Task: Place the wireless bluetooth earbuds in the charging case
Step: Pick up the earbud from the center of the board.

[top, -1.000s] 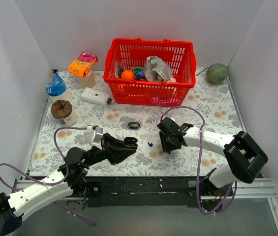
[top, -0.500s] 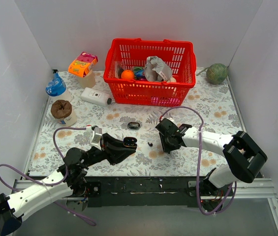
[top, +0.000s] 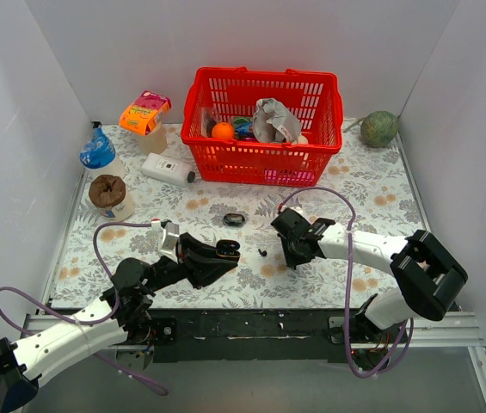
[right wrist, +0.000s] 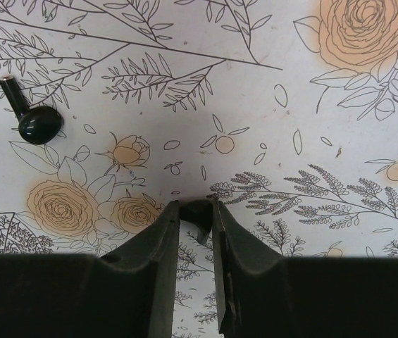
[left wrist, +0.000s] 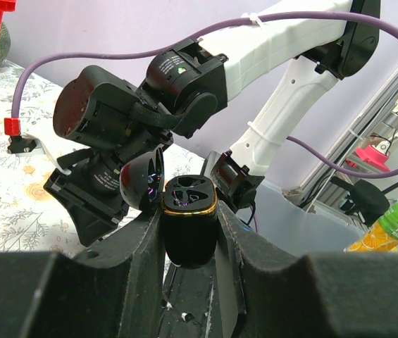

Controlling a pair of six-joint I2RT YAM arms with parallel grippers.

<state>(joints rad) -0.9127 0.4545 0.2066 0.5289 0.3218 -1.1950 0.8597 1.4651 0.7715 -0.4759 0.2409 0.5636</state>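
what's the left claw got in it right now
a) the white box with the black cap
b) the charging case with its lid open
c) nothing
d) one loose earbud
b: the left wrist view shows the charging case, lid flipped open, clamped between the fingers of the left claw.

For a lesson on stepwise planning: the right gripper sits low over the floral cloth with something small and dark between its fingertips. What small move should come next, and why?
Probably close the right gripper firmly before any lift. Its jaws flank one earbud, but a firm pinch cannot be confirmed. The left gripper holds the charging case with its lid open, ready to receive it.
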